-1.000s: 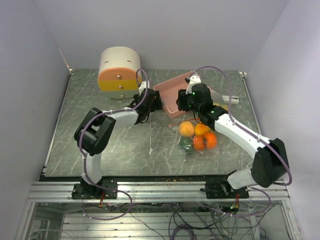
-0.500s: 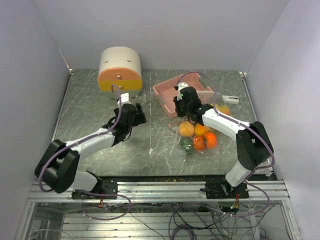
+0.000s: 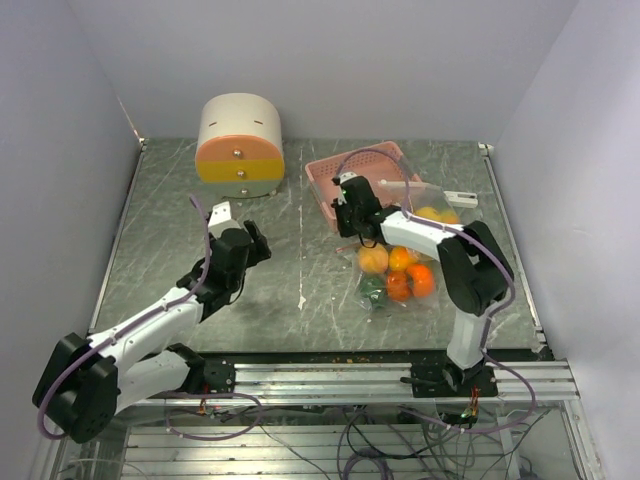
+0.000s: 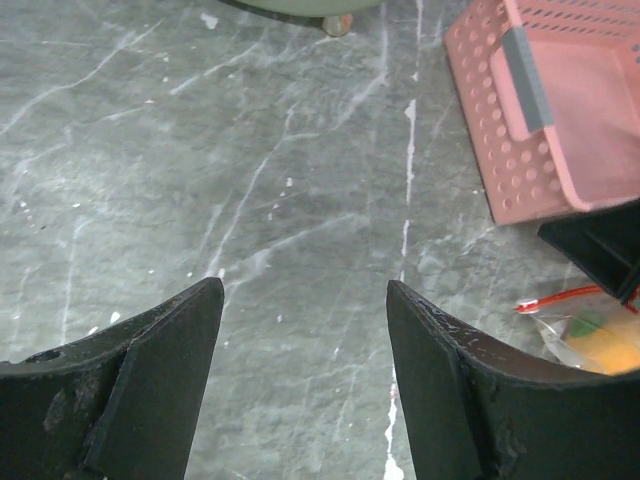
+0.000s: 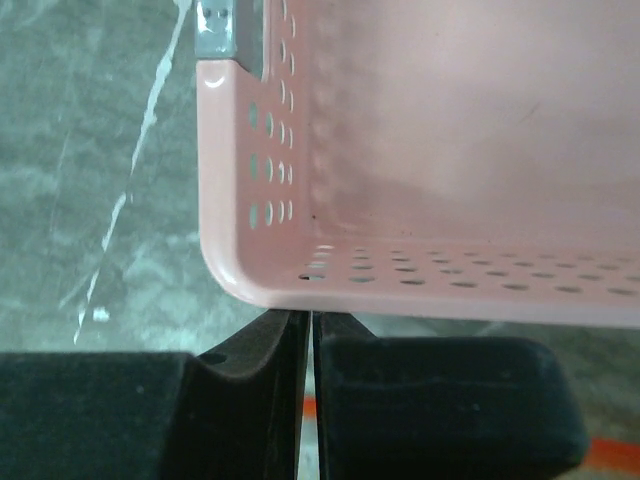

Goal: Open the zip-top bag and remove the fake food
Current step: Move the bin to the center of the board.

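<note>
The clear zip-top bag [image 3: 398, 283] lies on the table right of centre, holding the fake food: orange [image 3: 373, 259], red and green pieces. Its red zip strip [image 4: 556, 297] shows in the left wrist view beside the bag [image 4: 590, 340]. My right gripper [image 3: 348, 218] is at the near left corner of the pink basket [image 3: 385, 165], just beyond the bag's top. Its jaws [image 5: 308, 318] are shut to a thin slit, and a bit of red strip shows through it. My left gripper [image 3: 254, 240] is open and empty over bare table [image 4: 305, 285], left of the bag.
The round cream, orange and yellow drawer box [image 3: 239, 145] stands at the back left. The pink basket [image 5: 450, 150] fills the right wrist view and shows at the left wrist view's top right [image 4: 570, 110]. More yellow pieces [image 3: 435, 213] and a small white object [image 3: 461, 198] lie right of the basket.
My left arm has pulled back from the basket toward the near left, with its gripper open. My right gripper has moved left along the basket's near side to its corner.
</note>
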Tool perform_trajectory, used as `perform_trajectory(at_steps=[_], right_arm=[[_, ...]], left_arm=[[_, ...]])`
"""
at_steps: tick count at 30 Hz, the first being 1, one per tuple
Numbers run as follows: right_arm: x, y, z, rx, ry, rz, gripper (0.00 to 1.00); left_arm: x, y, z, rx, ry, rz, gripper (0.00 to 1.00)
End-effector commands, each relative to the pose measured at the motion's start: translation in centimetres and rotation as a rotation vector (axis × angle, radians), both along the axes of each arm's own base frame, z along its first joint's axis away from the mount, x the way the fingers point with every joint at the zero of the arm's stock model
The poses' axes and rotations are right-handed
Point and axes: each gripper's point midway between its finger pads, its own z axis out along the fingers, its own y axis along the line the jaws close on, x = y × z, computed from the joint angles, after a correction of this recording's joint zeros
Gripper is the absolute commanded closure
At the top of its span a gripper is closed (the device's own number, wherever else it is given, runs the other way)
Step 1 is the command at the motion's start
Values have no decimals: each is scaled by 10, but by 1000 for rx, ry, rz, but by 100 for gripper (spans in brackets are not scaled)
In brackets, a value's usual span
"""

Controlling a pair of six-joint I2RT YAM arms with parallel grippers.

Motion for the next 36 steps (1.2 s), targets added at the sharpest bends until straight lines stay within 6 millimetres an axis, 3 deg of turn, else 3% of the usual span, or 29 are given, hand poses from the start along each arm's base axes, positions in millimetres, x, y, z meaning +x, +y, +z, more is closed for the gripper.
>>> perform_trajectory(at_steps=[1,4,10,13,15,17,18,21,22,25,29,32,35,36], right_arm=[[30,31,14,58,-59,4,94],[54,43,23,51,-97,4,92],[102,58,22,-8,-159,10,85],[107,60,26,-9,-166,18,84],[94,63,45,16,-203,52,81],[74,66,95,70,-303,82,78],[62,64,110,81,-332,92,76],[31,47,146,131,-395,66,68],[22,38,149,144,-398,49,62],[-2,9,149,161,-387,-7,35],[-30,-22,120,88,-318,-33,6],[-41,-58,90,-31,-258,-141,0],[-43,-86,86,-22,-249,-239,1],[-42,-89,86,14,-248,-243,6]], left_arm=[[-6,18,2,26,-11,60,23],[-9,23,4,42,-9,67,23],[-14,28,12,41,-20,72,23],[-16,27,16,33,-27,65,23],[-16,26,16,27,-32,55,23],[-15,21,18,23,-43,25,20],[-15,17,17,17,-50,4,19],[-13,2,17,-2,-67,-43,17],[-14,-3,17,-1,-70,-49,17],[-15,-25,19,-6,-85,-95,14],[-17,-64,12,-25,-77,-183,5],[-17,-77,0,-23,-54,-186,1],[-16,-86,-4,-37,-47,-195,1],[-15,-88,-5,-38,-45,-199,1]])
